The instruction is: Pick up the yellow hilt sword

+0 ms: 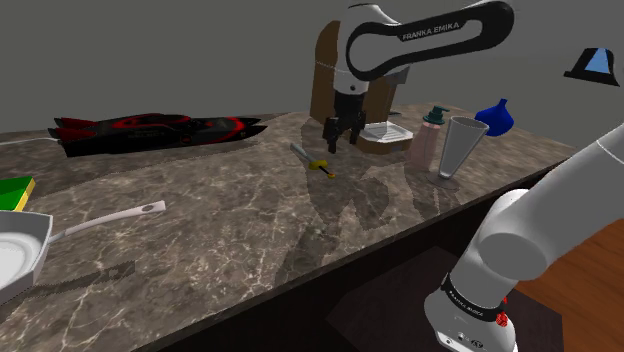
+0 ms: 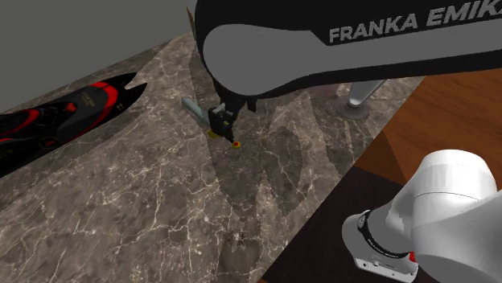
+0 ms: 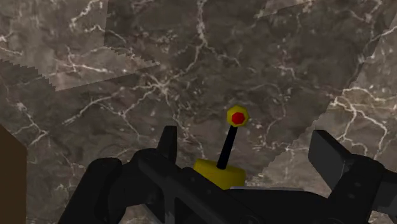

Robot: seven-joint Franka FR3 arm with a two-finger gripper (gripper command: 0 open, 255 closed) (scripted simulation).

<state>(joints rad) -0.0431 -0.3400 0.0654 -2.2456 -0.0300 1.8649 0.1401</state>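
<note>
The gripper (image 1: 341, 133) hung just above the marble counter (image 1: 230, 240) with its two black fingers (image 3: 168, 143) standing apart, gripping nothing. In the wrist view the sword (image 3: 219, 173) lay on the stone below the hand. Its yellow guard sat in the gap between the fingers without touching either, and its thin black grip ran away from the gripper to a yellow pommel (image 3: 237, 116) with a red cap.

In the shoulder view the sword (image 1: 312, 160) rested flat on the counter just below and to the left of the gripper. Its grey blade pointed away toward the back and its yellow hilt lay nearer the camera. In the second exterior view the gripper (image 2: 221, 120) overlapped the middle of the sword (image 2: 193, 107) — how close the fingertips were to it could not be judged there.

A brown machine (image 1: 335, 70) stood right behind the gripper. To the gripper's right in the shoulder view stood a bottle (image 1: 428, 138), a grey cup (image 1: 460, 146) and a blue funnel (image 1: 497, 115). Well off to its left lay a black and red boat-shaped model (image 1: 150, 130), and farther off — near the counter's front — a white pan (image 1: 20, 250).
</note>
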